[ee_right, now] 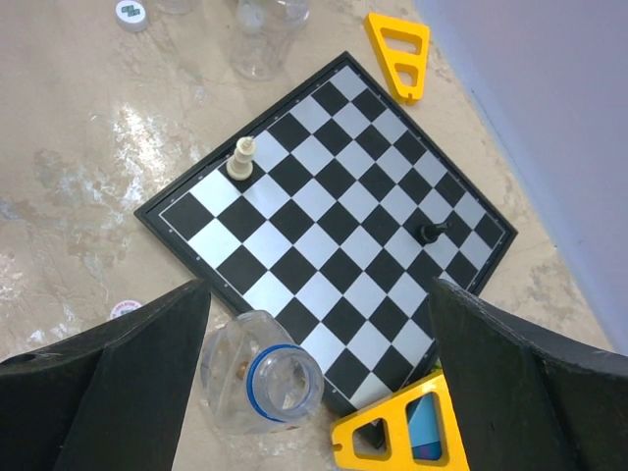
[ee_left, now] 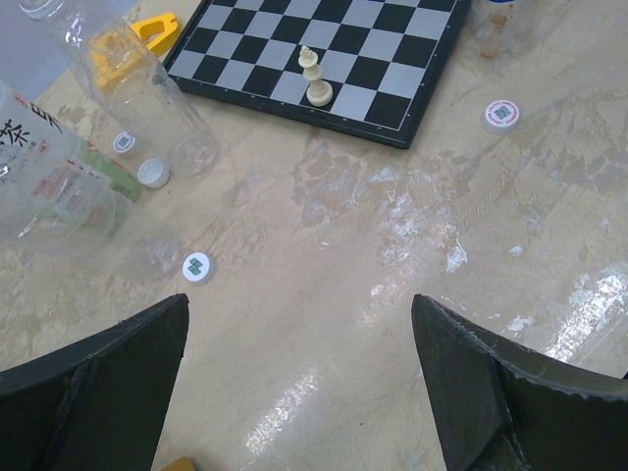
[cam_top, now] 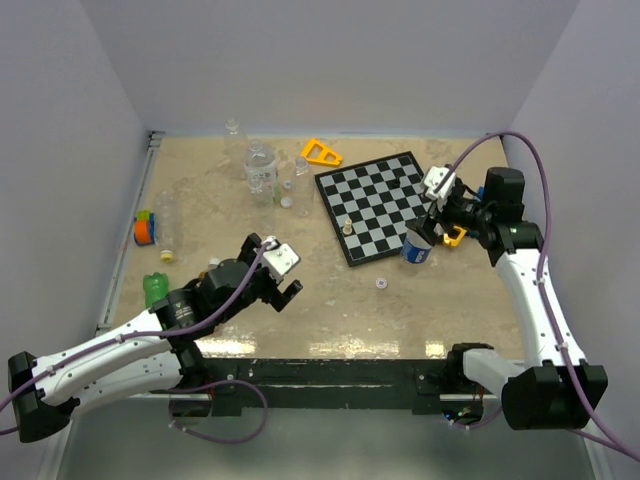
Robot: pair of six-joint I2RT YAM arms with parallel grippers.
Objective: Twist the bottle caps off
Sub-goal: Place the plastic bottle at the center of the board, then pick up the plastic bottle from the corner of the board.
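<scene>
On the beige worktop [cam_top: 330, 325] we find the left end effector [ee_left: 299, 378] wide and empty near a loose white cap [ee_left: 196, 266], the right end effector [cam_top: 433, 231] likewise wide above an uncapped bottle [ee_right: 263, 383] at the chessboard's [ee_right: 334, 226] edge.

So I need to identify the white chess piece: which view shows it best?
Left wrist: the white chess piece stands side-on, its shape clear. Right wrist shows the piece smaller, steeper; top view, a speck.
</scene>
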